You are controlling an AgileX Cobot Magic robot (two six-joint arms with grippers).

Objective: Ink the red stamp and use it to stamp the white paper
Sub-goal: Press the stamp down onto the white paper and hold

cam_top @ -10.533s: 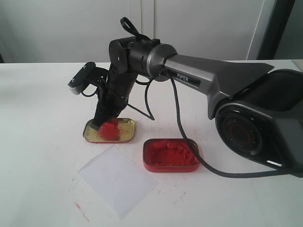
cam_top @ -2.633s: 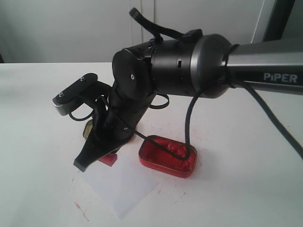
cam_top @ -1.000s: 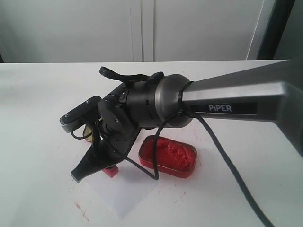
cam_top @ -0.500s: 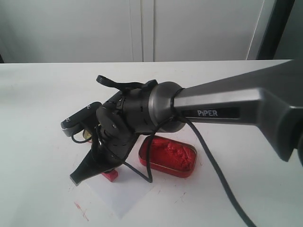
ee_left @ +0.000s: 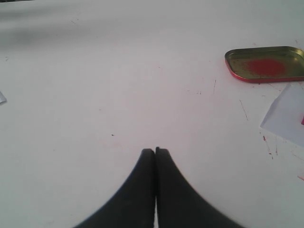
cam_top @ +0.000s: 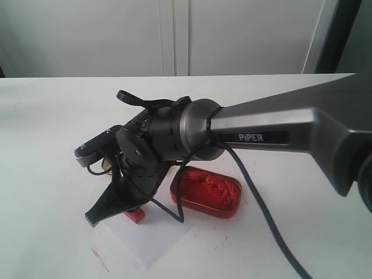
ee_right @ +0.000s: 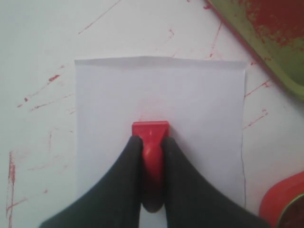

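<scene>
Red stamp (ee_right: 150, 129) sat base-down on white paper (ee_right: 199, 109), lower left of the exterior frame, just left of the ink tin (cam_top: 206, 189). Right jaws were narrow, pinching its handle from both sides. Left jaws were pressed together, empty, over bare surface (ee_left: 95, 85). I judged this the press itself: push straight down, base flat, no sideways drag, then lift vertically. Loose sheet could cling and smear.
</scene>
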